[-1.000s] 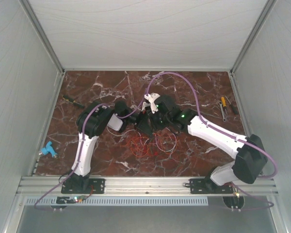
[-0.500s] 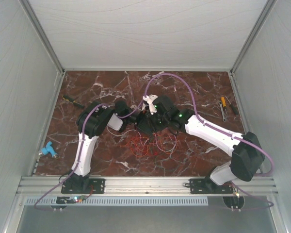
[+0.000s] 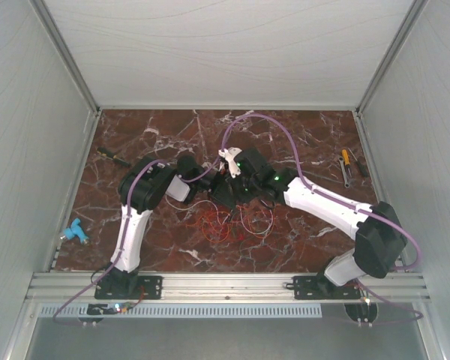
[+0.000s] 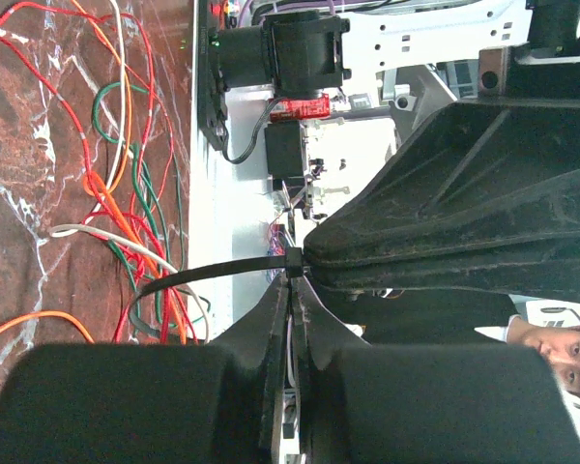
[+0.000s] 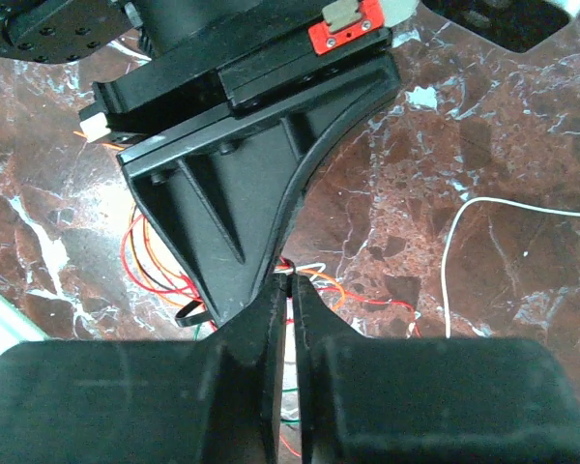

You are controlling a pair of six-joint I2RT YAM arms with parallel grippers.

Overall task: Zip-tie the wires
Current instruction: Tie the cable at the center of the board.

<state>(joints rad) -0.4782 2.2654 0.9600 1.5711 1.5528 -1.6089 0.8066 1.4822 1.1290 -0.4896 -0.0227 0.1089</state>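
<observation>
the wires (image 4: pixel 116 208) are lying in loose red, orange, white and green loops on the marble table (image 3: pixel 172 131), between the two arms. the zip tie (image 4: pixel 213 272) is looping around part of the bundle, its black strap rising off the table to the left gripper (image 4: pixel 292 290), whose fingers are pressing together on the tie at its head. the right gripper (image 5: pixel 290 290) is meeting it tip to tip. its fingers are likewise pressing together, but what they are pinching is not showing, so no grip on the tie is being recorded.

judged step: cinching, with the loop formed yet slack. the next move is calling for a straight pull on the tail while the head is being braced, without dragging wires out of the loop.

a red tag (image 5: pixel 343 21) is showing on the left arm's housing, its print too small to read. no brand is showing legibly.
</observation>
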